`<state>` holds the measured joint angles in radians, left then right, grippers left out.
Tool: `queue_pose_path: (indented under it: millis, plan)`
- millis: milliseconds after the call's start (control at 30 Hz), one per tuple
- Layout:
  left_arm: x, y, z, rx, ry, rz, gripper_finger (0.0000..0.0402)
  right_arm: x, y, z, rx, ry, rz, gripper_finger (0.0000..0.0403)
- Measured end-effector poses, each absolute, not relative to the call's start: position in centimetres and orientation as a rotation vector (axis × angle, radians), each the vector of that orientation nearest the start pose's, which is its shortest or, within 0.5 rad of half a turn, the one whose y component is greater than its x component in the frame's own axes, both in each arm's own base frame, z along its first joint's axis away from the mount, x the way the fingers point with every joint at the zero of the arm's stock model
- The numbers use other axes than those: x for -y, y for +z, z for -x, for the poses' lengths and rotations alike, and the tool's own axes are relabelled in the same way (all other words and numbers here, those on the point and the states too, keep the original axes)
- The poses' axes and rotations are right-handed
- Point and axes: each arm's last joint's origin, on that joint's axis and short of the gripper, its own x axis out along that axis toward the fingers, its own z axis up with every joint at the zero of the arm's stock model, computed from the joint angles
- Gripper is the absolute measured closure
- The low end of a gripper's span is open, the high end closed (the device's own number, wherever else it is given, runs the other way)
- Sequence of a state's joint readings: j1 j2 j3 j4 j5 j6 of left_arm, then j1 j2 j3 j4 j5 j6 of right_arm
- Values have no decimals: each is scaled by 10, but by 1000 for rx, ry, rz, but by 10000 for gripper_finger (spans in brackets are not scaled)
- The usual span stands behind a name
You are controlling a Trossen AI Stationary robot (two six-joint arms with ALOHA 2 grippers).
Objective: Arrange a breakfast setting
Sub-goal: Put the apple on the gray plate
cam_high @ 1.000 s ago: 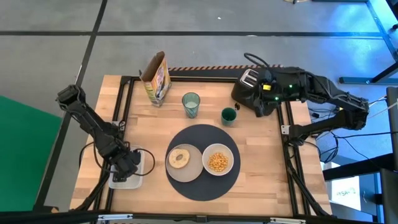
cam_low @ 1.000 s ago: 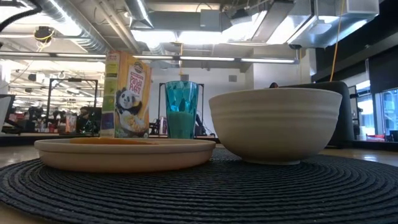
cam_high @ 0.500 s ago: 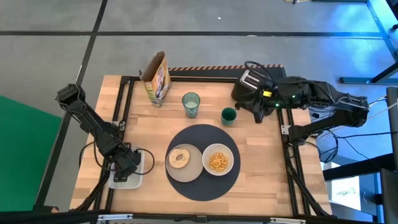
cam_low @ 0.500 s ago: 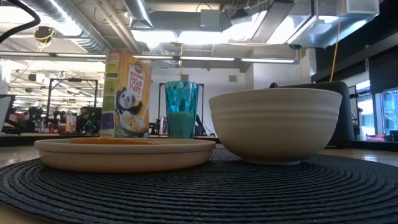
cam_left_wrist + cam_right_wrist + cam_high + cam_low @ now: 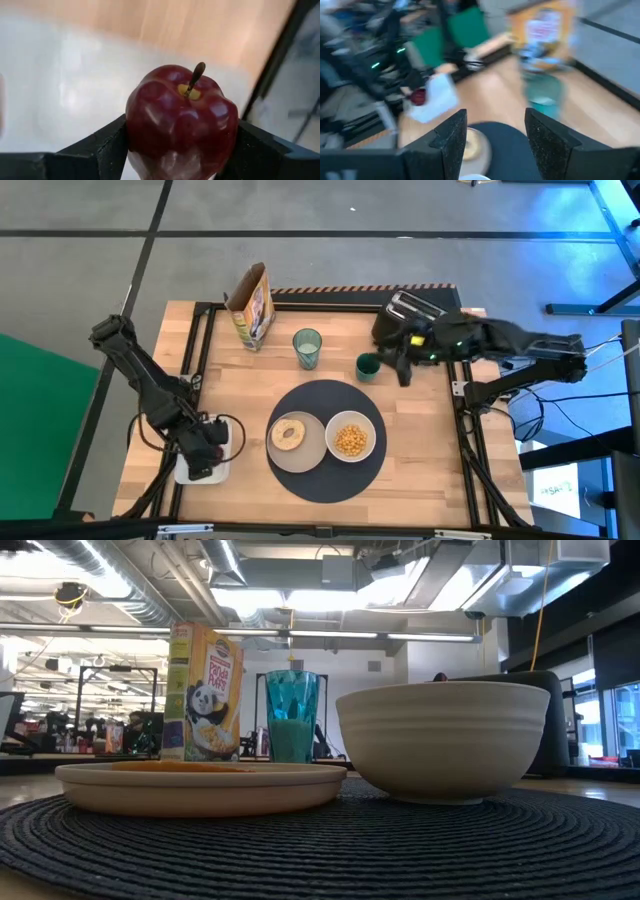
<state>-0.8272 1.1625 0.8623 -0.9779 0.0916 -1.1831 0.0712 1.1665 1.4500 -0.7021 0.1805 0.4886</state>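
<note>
My left wrist view shows the red apple (image 5: 181, 125) squeezed in my left hand (image 5: 204, 457). My right hand (image 5: 398, 367) hangs open beside the small dark-green cup (image 5: 368, 365), behind the round mat (image 5: 327, 480).

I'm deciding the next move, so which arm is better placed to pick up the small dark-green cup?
The right. Its gripper is open, empty and just beside the small dark-green cup just right of the table's centre. The left gripper is near the table's left edge, shut on a red apple.

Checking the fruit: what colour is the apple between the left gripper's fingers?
Dark red apple, yellowish around the stem; clearest in the left wrist view, clamped by the left gripper.
</note>
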Motion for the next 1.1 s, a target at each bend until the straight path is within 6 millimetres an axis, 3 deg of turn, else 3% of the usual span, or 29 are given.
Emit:
queue_pose_path:
  millis: [200,333,467,600,900,1100]
  plan:
    - [148,297,-156,-911,108,416,121,-24,410,-270,-207,171,-407,212]
    - [141,318,-186,-646,176,370,122,-38,402,-302,-113,330,-311,212]
    - [129,323,-219,-536,210,342,123,-47,396,-324,-146,385,-250,212]
    - [119,327,-244,-436,218,283,124,-51,390,-332,-173,393,-224,219]
    - [101,338,-263,-318,194,185,124,-52,374,-345,-217,391,-169,256]
    - [95,334,-276,-330,122,179,125,-52,362,-356,-240,370,-157,260]
